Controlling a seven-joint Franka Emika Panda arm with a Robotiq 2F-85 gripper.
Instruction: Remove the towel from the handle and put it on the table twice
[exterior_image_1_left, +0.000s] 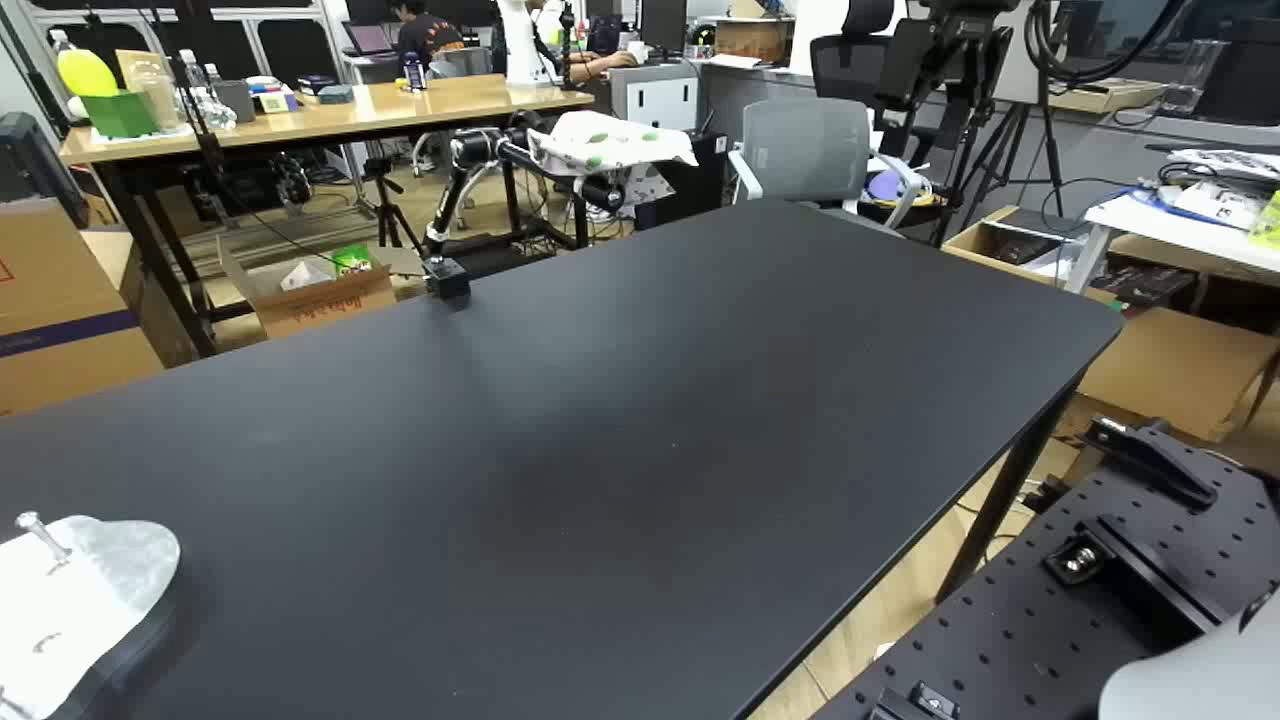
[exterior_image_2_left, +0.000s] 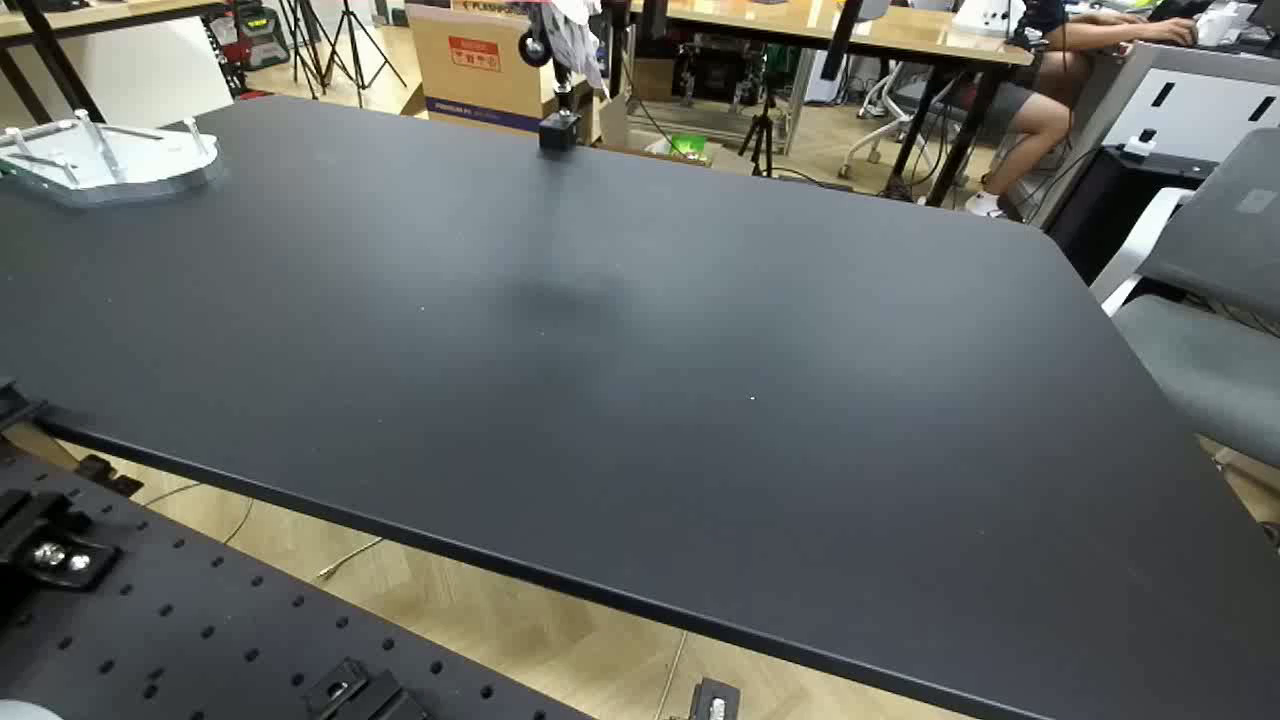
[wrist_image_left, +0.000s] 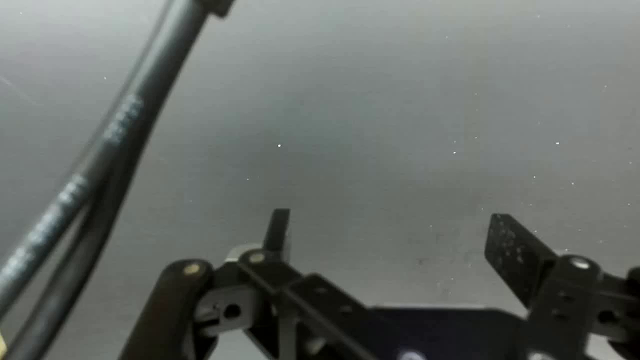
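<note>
The white towel (exterior_image_1_left: 615, 140) with green patches hangs over a black jointed arm (exterior_image_1_left: 460, 190), which serves as the handle and is clamped to the table's far edge. In an exterior view only the towel's lower end (exterior_image_2_left: 578, 45) shows at the top. The dark table (exterior_image_1_left: 640, 400) shows in both exterior views. In the wrist view my gripper (wrist_image_left: 387, 215) is open and empty, with its fingers wide apart above the grey-looking tabletop. In an exterior view the gripper (exterior_image_1_left: 925, 105) hangs at the top right, well apart from the towel. The towel is out of the wrist view.
A pale board with upright metal pegs (exterior_image_1_left: 110, 580) lies on the table and also shows in an exterior view (exterior_image_2_left: 115, 165). A black cable (wrist_image_left: 115, 130) crosses the wrist view's left side. A perforated mounting plate (exterior_image_1_left: 1010, 600) and a grey chair (exterior_image_1_left: 805, 150) stand beside the table.
</note>
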